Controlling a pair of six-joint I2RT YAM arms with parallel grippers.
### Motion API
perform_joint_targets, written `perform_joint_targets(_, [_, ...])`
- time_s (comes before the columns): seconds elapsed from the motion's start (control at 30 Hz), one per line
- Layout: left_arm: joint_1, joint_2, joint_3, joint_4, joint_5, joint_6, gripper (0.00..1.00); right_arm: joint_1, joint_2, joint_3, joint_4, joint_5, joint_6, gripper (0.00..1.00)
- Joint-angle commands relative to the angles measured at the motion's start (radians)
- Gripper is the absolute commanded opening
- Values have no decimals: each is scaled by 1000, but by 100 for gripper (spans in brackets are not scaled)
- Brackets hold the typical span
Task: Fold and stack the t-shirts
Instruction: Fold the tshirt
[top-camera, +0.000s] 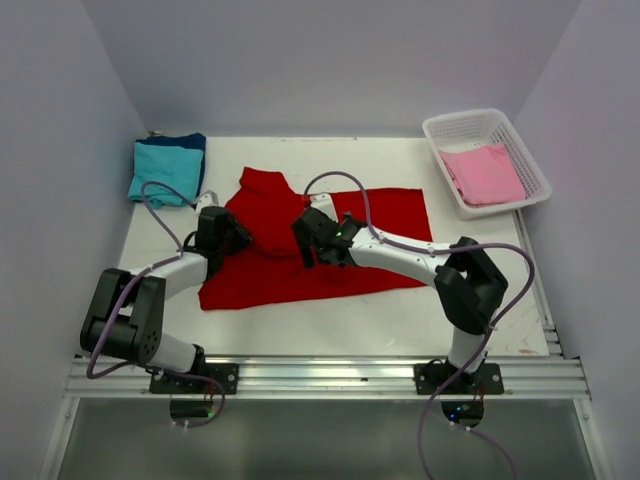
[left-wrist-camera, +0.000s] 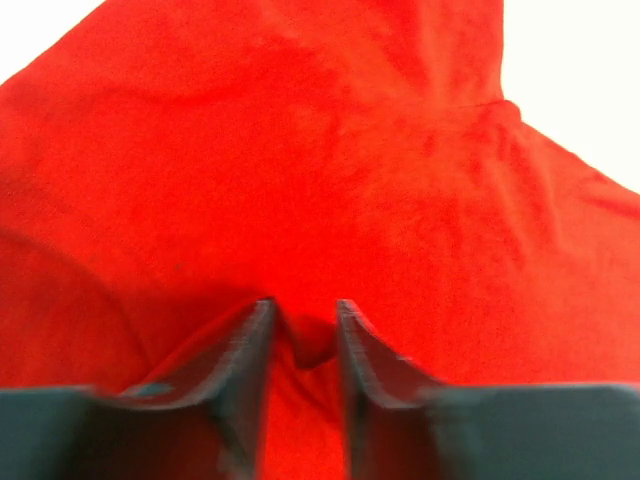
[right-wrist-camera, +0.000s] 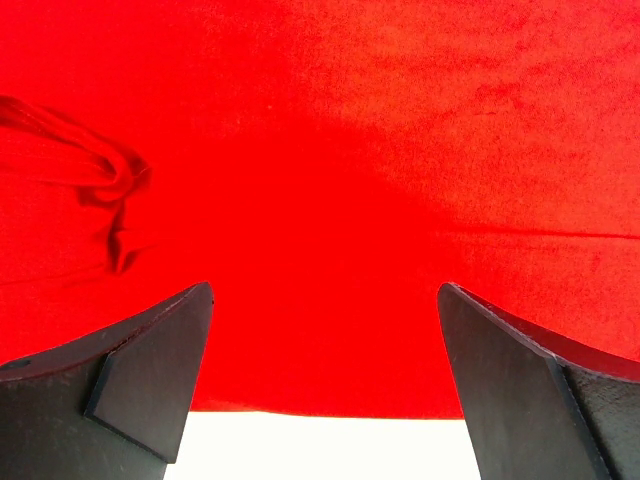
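red t-shirt (top-camera: 400, 210): soft, creased | left hand (left-wrist-camera: 303, 312): partly open | right hand (right-wrist-camera: 325, 290): spread

**Both arms, top view.** I run two arms: left arm (top-camera: 165, 272) at 8 o'clock, right arm (top-camera: 400, 255) at 4 o'clock. Both have white links, bulky black joint housings and a loose lilac-grey cable (top-camera: 336, 174). The base plates (top-camera: 195, 380) are black, with small lights (top-camera: 458, 410) at their 6 o'clock. In the wrist views my fingers (right-wrist-camera: 150, 370) are matte black wedges.

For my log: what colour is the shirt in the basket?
Pink shirt; best seen in the top external view.
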Motion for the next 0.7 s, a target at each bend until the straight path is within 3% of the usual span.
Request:
perform_joint_targets(0.0, [11, 11, -15, 151, 35, -6, 41, -1, -51, -6, 13, 42, 15, 99])
perform_joint_targets(0.03, [13, 6, -22, 165, 35, -9, 60, -1, -56, -8, 13, 47, 16, 99])
perform_joint_targets(0.1, [13, -23, -37, 168, -12, -32, 82, -1, -59, -8, 10, 52, 15, 99])
perform_joint_targets(0.13, [13, -35, -45, 168, -34, -38, 100, -1, -64, -9, 5, 59, 15, 99])
perform_joint_targets(0.33, [13, -141, -80, 155, -90, -21, 100, -1, -76, -11, 4, 70, 13, 99])
perform_joint_targets(0.5, [13, -161, -66, 133, 57, 34, 98, -2, -74, -6, 5, 69, 13, 99])
perform_joint_targets(0.57, [13, -167, -65, 147, 120, 57, 92, -22, -85, -17, 14, 55, 15, 99])
perform_joint_targets(0.67, [13, -173, -52, 167, 154, 97, 74, -89, -110, -43, 47, 1, 13, 99])
